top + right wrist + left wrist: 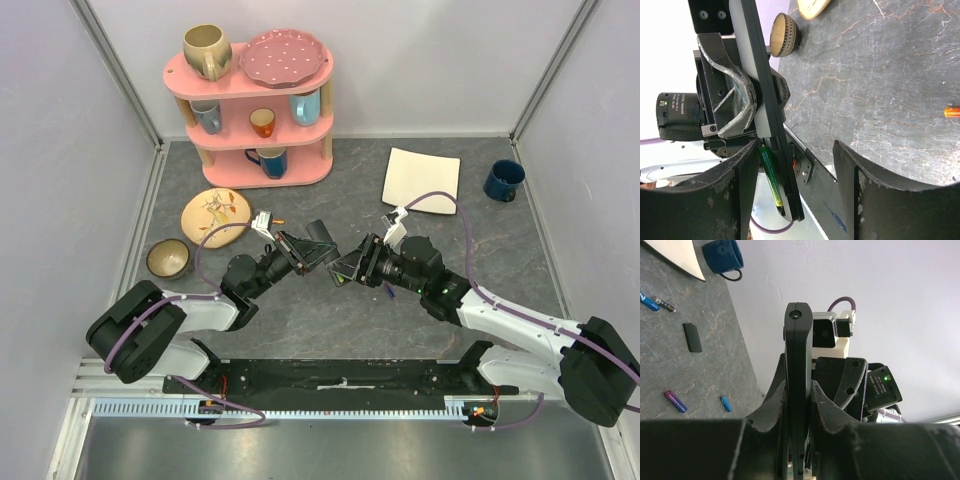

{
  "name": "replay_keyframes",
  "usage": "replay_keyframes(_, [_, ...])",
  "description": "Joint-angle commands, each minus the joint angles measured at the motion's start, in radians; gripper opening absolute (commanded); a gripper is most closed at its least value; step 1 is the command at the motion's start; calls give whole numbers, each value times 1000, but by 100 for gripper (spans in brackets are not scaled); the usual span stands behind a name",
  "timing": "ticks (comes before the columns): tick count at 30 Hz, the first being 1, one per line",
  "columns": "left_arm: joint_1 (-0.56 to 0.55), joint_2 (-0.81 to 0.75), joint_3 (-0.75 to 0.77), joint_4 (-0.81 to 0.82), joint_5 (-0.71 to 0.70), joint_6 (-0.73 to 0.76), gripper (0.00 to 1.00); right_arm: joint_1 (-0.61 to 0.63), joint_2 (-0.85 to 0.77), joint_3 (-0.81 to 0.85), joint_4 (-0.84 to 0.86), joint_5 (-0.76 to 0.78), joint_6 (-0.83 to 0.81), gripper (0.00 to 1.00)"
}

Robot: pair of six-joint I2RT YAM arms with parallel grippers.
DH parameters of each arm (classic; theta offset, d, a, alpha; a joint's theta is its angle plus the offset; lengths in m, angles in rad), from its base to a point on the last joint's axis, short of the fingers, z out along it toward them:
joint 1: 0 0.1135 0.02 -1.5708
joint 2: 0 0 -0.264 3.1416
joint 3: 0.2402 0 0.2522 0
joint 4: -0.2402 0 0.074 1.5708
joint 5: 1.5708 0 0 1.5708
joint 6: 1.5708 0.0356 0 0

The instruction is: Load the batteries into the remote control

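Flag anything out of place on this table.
Batteries lie scattered singly across the table, and a small flat black piece lies loose among them. Nothing looks spilled or broken.

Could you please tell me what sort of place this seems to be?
Probably a robot test cell in a lab, staged as a home: white panel walls enclose the tabletop, a pink shelf holds mugs and a plate, and the left arm and right arm share a rail.
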Motion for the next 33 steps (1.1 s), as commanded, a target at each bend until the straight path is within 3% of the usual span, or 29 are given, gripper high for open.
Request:
replay_keyframes(1, [1, -12, 14, 327, -24, 32, 2, 2, 3, 68, -49, -23, -36, 68])
replay_keyframes(18, [1, 8, 1, 331, -12, 32, 2, -7, -42, 175, -183, -30, -173, 73])
replay_keyframes(33, [1, -4, -6, 364, 8, 27, 2, -50, -62, 102, -157, -28, -161, 65])
